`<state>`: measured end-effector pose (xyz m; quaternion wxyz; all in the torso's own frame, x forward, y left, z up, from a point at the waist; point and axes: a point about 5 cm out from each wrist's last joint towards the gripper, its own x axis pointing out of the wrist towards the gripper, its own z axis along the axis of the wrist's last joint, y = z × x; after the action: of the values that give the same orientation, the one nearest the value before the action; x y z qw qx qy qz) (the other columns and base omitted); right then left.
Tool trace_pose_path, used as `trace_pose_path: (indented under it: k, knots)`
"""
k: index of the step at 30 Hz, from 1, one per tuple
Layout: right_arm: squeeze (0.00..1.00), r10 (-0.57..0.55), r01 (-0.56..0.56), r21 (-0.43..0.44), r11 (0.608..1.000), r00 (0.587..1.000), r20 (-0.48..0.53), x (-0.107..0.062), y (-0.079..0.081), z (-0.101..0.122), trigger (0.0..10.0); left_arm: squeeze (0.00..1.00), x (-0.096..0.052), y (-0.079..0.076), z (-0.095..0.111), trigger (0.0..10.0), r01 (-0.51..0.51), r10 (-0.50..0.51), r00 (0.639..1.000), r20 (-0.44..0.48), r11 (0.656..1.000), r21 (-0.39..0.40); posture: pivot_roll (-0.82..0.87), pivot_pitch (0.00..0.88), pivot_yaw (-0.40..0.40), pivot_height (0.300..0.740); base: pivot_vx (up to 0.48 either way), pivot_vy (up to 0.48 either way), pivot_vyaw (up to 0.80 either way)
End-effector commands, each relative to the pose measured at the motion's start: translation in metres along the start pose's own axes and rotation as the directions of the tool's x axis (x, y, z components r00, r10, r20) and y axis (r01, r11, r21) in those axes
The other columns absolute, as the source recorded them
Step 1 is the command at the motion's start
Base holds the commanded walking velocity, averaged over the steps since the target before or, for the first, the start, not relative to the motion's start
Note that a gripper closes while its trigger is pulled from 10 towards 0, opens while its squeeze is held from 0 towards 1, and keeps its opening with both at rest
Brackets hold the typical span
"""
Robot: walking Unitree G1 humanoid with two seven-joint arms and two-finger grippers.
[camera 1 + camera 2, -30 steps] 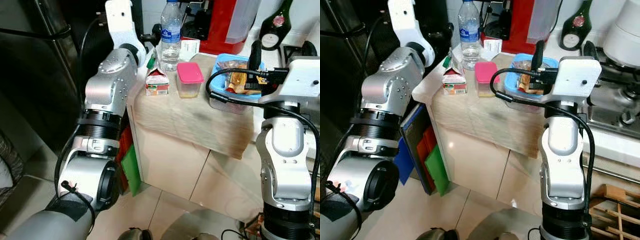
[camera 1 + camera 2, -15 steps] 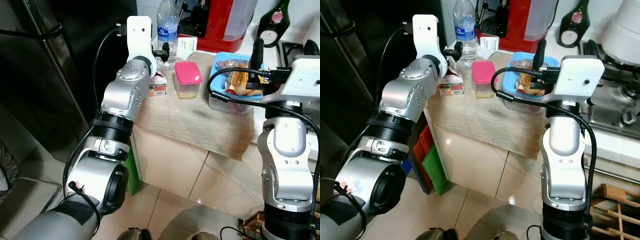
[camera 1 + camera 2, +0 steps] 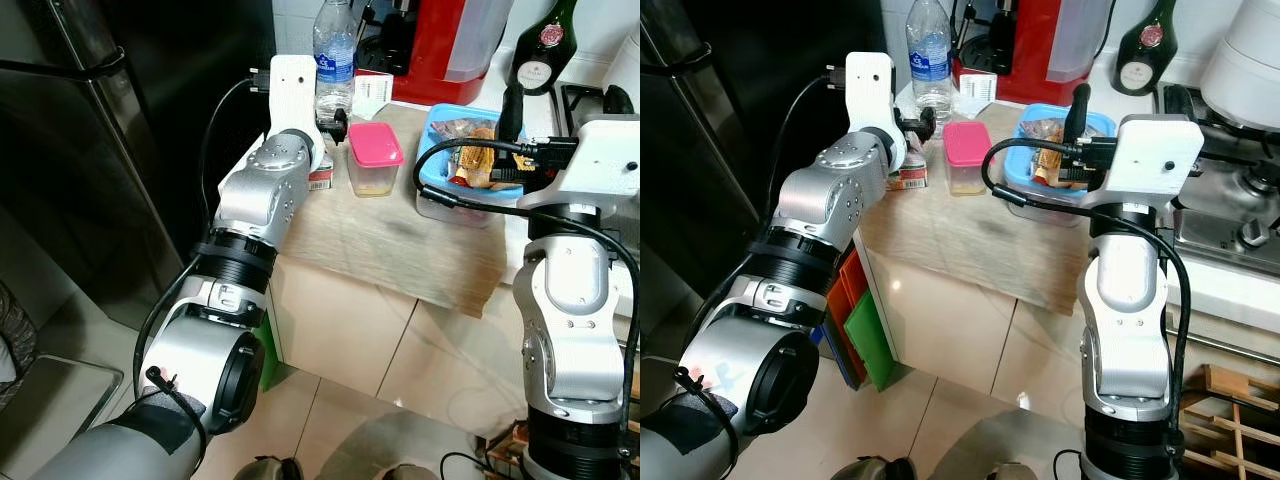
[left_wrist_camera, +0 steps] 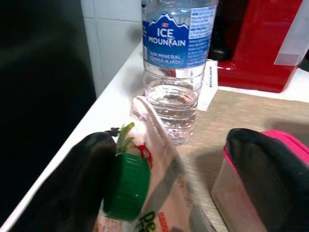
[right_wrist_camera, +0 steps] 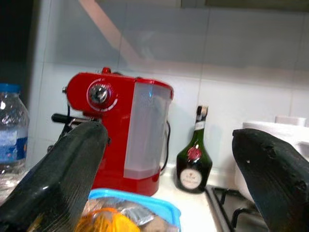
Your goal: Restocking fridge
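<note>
The robot's left arm is reaching across the corner of a kitchen counter (image 3: 400, 250), its left gripper (image 4: 169, 188) hanging over a small carton (image 4: 154, 193) with a green screw cap (image 4: 128, 186); the jaws are standing apart, one black finger (image 4: 72, 188) lying just beside the cap on one side of the carton, the other finger (image 4: 270, 179) out over a pink-lidded container (image 3: 375, 158) on the far side, so that the carton is sitting between the two without being clamped. The carton is resting near the counter's left edge, close to the dark fridge door (image 3: 80, 150); a clear water bottle (image 4: 176, 63) with a blue label is standing upright just behind it, and whether the two are touching cannot be told. The pink-lidded container is sitting immediately to the carton's right; further right, a blue-rimmed tub (image 3: 1025, 135) is holding wrapped food. The right gripper (image 5: 169, 159) is being held up above that tub, jaws wide apart and holding nothing, both fingertips (image 5: 63, 164) showing dark in the wrist view; past it a red coffee machine (image 5: 120, 140) and a dark green bottle (image 5: 193, 164) are standing against the tiled wall, beside a stove burner (image 3: 1240, 210).
</note>
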<state>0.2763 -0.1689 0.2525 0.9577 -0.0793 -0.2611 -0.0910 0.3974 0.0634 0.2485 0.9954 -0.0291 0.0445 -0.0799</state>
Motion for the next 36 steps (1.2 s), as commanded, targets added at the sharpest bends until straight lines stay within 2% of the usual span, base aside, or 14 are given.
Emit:
trace_pose_path:
  k: [1,5,7,11,12,13,17,20,26,29,30,32,33,36]
  knots:
    - [0.00,0.046,-0.042,0.071,0.997,0.997,-0.057,-0.002,0.006,-0.007,10.0,0.00,0.001,0.005,-0.011,0.0,-0.003,0.004,0.999,-0.036,1.000,0.005,-0.17,0.056,0.056,0.740,0.000,0.000,0.00]
    - [0.00,0.189,-0.151,0.213,0.965,0.967,-0.170,-0.011,0.018,-0.019,10.0,0.00,0.002,0.010,-0.015,0.0,-0.016,0.017,0.999,-0.050,1.000,0.012,-0.17,0.051,0.058,0.740,0.000,0.000,0.00]
    - [0.00,0.271,-0.218,0.268,0.939,0.945,-0.181,-0.014,0.025,-0.019,10.0,0.00,0.003,0.012,-0.017,0.0,-0.023,0.024,0.998,-0.054,1.000,0.018,-0.17,0.047,0.062,0.740,0.000,0.000,0.00]
    - [0.00,0.380,-0.310,0.317,0.896,0.906,-0.187,-0.015,0.033,-0.017,10.0,0.00,0.004,0.014,-0.019,0.0,-0.025,0.026,0.998,-0.057,0.999,0.025,-0.18,0.038,0.064,0.740,0.000,0.000,0.00]
    - [0.00,0.380,-0.310,0.317,0.896,0.906,-0.187,-0.015,0.033,-0.017,10.0,0.00,0.004,0.014,-0.019,0.0,-0.025,0.026,0.998,-0.057,0.999,0.025,-0.18,0.038,0.064,0.740,0.000,0.000,0.00]
    - [0.00,0.417,-0.335,0.340,0.879,0.886,-0.205,-0.015,0.035,-0.018,10.0,0.00,0.004,0.013,-0.020,0.0,-0.024,0.025,0.998,-0.062,0.999,0.025,-0.18,0.035,0.065,0.740,0.000,0.000,0.00]
    - [0.00,0.462,-0.336,0.408,0.849,0.846,-0.265,-0.018,0.039,-0.024,10.0,0.00,0.005,0.013,-0.021,0.0,-0.014,0.015,0.998,-0.064,1.000,0.019,-0.18,0.029,0.067,0.740,0.000,0.000,0.00]
    - [0.00,0.497,-0.359,0.415,0.836,0.817,-0.294,-0.019,0.040,-0.028,10.0,0.00,0.006,0.013,-0.021,0.0,-0.014,0.015,0.998,-0.056,1.000,0.021,-0.18,0.027,0.068,0.740,0.000,0.000,0.00]
    - [0.00,0.532,-0.385,0.431,0.816,0.793,-0.298,-0.019,0.042,-0.026,10.0,0.00,0.006,0.016,-0.018,0.0,-0.022,0.023,0.999,-0.036,0.999,0.033,-0.18,0.029,0.068,0.740,0.000,0.000,0.00]
    - [0.00,0.576,-0.413,0.467,0.782,0.766,-0.286,-0.022,0.046,-0.023,10.0,0.00,0.005,0.015,-0.015,0.0,-0.016,0.016,1.000,-0.008,0.999,0.040,-0.18,0.032,0.064,0.740,0.000,0.000,0.00]
    - [0.00,0.607,-0.429,0.495,0.756,0.743,-0.282,-0.023,0.048,-0.022,10.0,0.00,0.005,0.014,-0.013,0.0,-0.011,0.011,1.000,0.002,0.999,0.038,-0.18,0.033,0.063,0.740,0.000,0.000,0.00]
    - [0.00,0.617,-0.434,0.505,0.747,0.735,-0.281,-0.024,0.048,-0.022,10.0,0.00,0.005,0.014,-0.013,0.0,-0.011,0.011,1.000,0.004,0.999,0.036,-0.18,0.033,0.063,0.740,0.000,0.000,0.00]
    - [0.00,0.641,-0.449,0.526,0.722,0.720,-0.266,-0.024,0.050,-0.019,10.0,0.00,0.005,0.010,-0.011,0.0,0.006,-0.006,1.000,0.020,1.000,0.015,-0.18,0.032,0.060,0.740,0.000,0.000,0.00]
    - [0.00,0.662,-0.470,0.530,0.706,0.705,-0.255,-0.024,0.053,-0.017,10.0,0.00,0.005,0.004,-0.006,0.0,0.039,-0.038,0.998,0.049,0.999,-0.001,-0.18,0.032,0.058,0.740,0.000,0.000,0.00]
